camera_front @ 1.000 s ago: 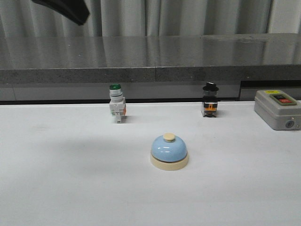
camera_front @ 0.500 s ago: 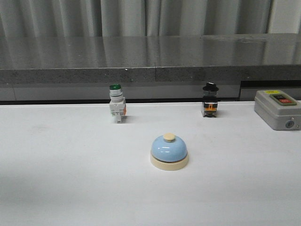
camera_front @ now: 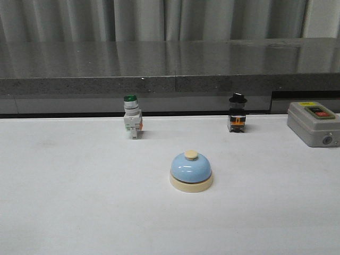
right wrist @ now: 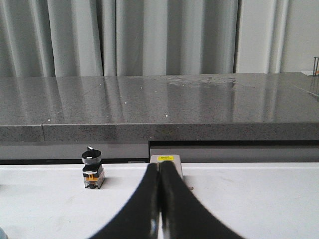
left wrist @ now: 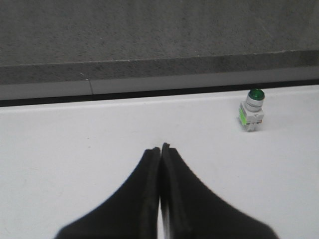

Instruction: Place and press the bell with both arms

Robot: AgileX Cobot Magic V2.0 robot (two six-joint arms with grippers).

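My jaws matt black and smooth, glossy light-blue bell [camera_front: 190, 168] on a cream plastic-looking base, matt white surface [camera_front: 79, 202], polished speckled grey stone ledge [camera_front: 170, 61], soft pleated grey cloth curtain [right wrist: 149, 37]

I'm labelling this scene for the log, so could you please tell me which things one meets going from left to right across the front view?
Green-capped push-button switch → light-blue call bell → black-capped switch → grey control box with a red button, all standing on the white table.
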